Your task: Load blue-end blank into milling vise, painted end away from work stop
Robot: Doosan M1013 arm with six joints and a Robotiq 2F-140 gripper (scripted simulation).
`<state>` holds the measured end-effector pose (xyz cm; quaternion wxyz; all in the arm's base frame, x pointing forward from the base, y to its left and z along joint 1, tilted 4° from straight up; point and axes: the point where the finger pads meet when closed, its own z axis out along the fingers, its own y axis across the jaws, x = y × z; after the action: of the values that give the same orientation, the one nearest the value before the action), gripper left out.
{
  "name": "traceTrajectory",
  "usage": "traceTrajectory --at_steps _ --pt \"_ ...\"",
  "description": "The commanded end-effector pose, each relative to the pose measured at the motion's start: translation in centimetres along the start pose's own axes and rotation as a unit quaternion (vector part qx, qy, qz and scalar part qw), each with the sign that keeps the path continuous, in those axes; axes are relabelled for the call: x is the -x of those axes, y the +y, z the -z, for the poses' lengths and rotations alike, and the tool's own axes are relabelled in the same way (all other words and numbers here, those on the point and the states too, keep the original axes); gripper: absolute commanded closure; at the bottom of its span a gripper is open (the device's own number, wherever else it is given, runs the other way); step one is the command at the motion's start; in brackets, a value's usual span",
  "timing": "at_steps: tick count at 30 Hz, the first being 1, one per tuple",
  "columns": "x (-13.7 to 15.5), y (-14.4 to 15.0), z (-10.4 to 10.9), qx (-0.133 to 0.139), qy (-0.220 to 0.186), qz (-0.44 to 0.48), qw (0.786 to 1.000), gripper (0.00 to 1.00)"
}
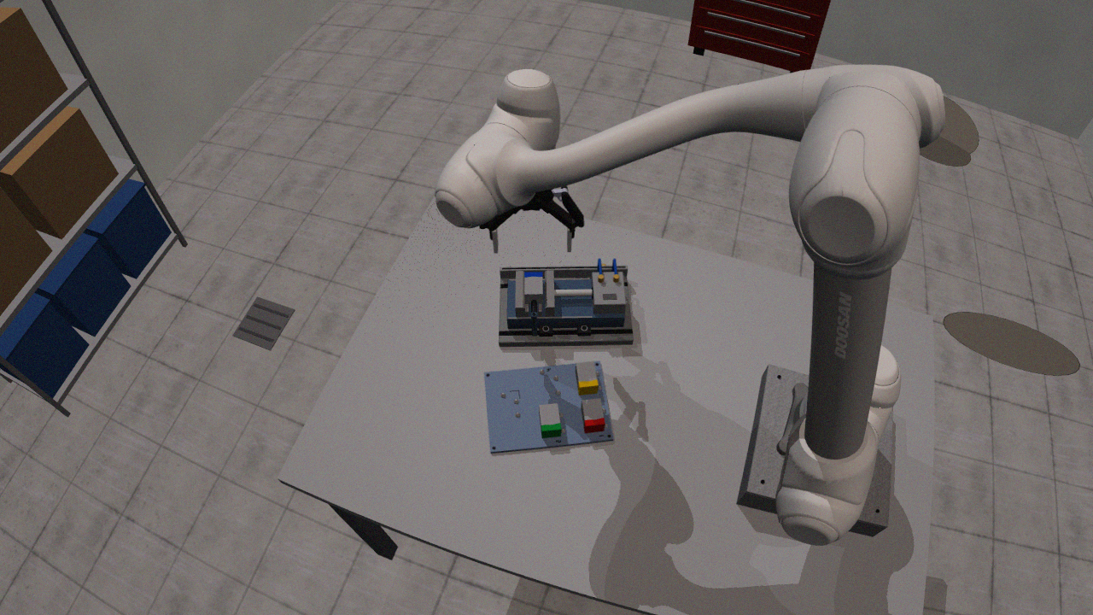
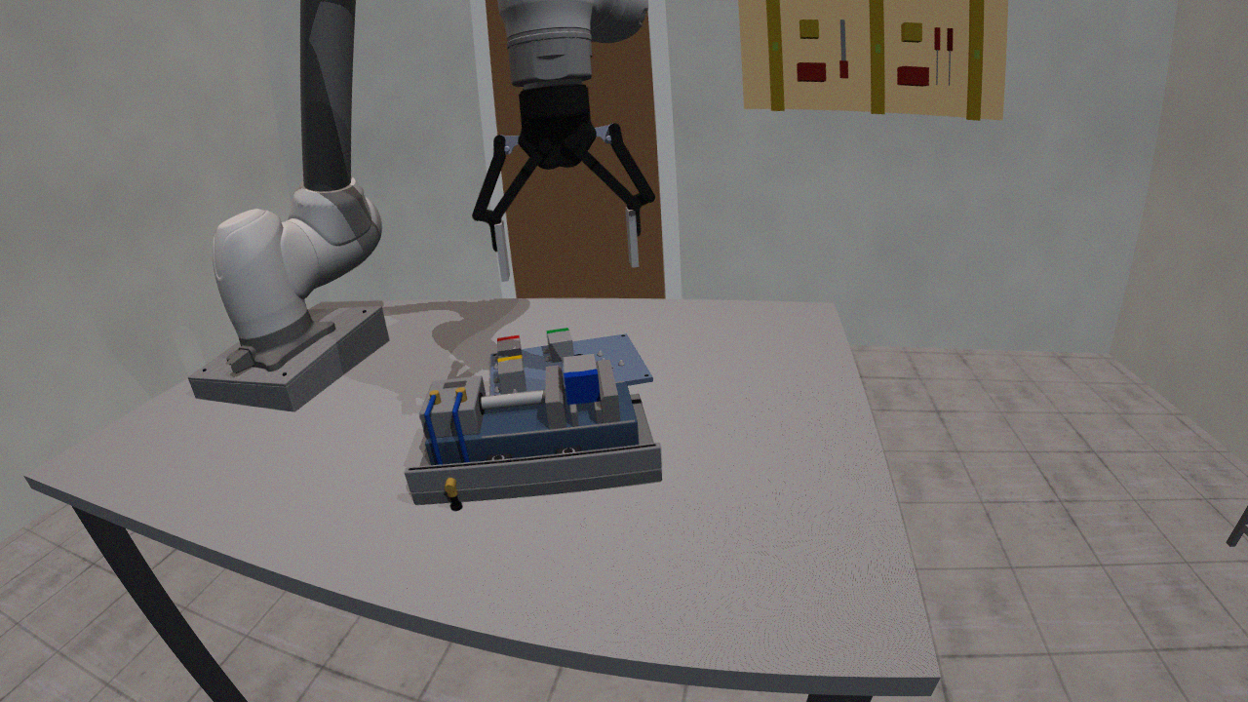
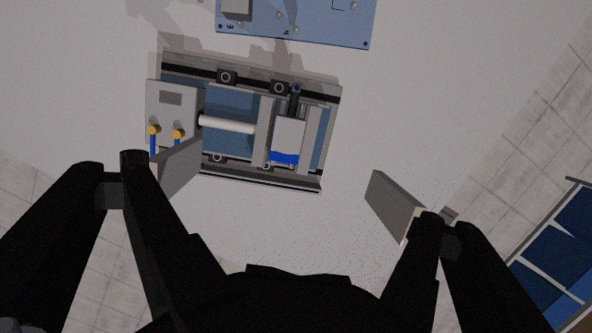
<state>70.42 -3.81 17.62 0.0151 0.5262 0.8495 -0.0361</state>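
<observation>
Now, with end effector (image 1: 532,241) (image 2: 566,261) (image 3: 288,169) let go and wide open, best keep up high, well away from the blue-ended block (image 1: 533,285) (image 2: 581,380) (image 3: 288,139) sitting lower down between the vise jaws, and not bump anything.

On the grey bench (image 1: 428,428) (image 2: 741,541) (image 3: 416,116), centre frame from above, stand four grey blocks with painted ends: one blue (image 1: 533,289) (image 2: 582,380) (image 3: 288,138), one yellow (image 1: 587,377) (image 2: 510,373), one red (image 1: 593,415) (image 2: 508,343), one green (image 1: 550,419) (image 2: 559,340).

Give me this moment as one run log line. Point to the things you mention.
tool (image 1: 532,243) (image 2: 566,261) (image 3: 288,169): open, raised, holding nothing | blue-ended blank (image 1: 533,285) (image 2: 581,380) (image 3: 288,138): between vise jaws | green, red, yellow blanks: on infeed plate (image 1: 500,428) (image 2: 632,356) (image 3: 324,34)
</observation>
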Motion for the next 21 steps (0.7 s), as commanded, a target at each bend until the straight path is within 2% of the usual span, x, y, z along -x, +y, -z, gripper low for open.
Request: traceTrajectory --at_steps 1,21 --pt "0.0 0.0 -0.09 0.0 0.0 0.0 1.0 0.0" --pt "0.0 0.0 -0.67 0.0 0.0 0.0 1.0 0.0"
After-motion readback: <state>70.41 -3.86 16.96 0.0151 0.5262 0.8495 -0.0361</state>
